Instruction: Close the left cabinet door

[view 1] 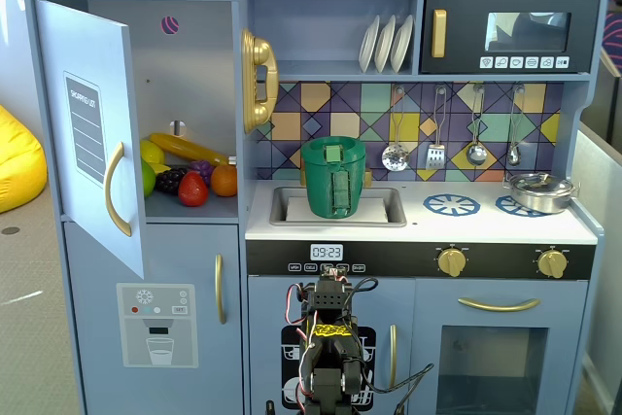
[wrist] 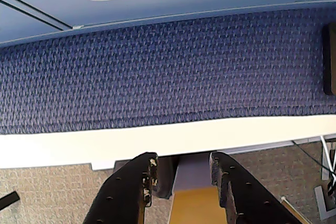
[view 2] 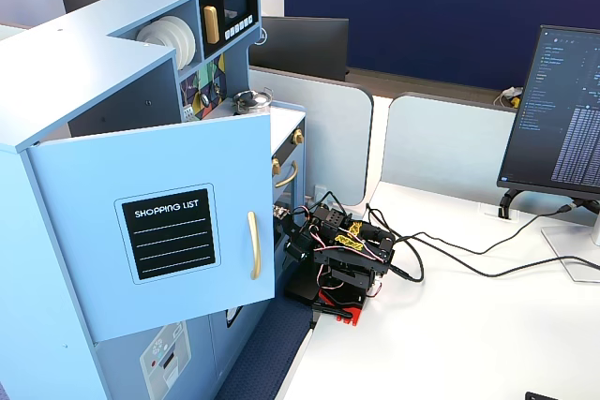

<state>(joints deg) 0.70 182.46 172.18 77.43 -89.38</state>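
Observation:
The left cabinet door (view 1: 87, 133) is light blue with a black "SHOPPING LIST" panel and a curved gold handle (view 1: 117, 190). It stands swung wide open from the upper left compartment, and it shows in both fixed views (view 2: 150, 231). My arm (view 1: 330, 357) sits folded low in front of the kitchen's middle, to the right of and below the door, apart from it; it shows too in a fixed view (view 2: 342, 255). In the wrist view my gripper (wrist: 182, 163) is open and empty, pointing down at blue carpet and the white table edge (wrist: 157, 140).
Toy fruit (view 1: 185, 177) lies in the open compartment. A gold phone (view 1: 259, 80) hangs beside it, and a green pot (view 1: 333, 177) stands in the sink. The dispenser door (view 1: 155, 323) below is closed. A monitor (view 2: 562, 110) and cables (view 2: 450, 259) are on the white table.

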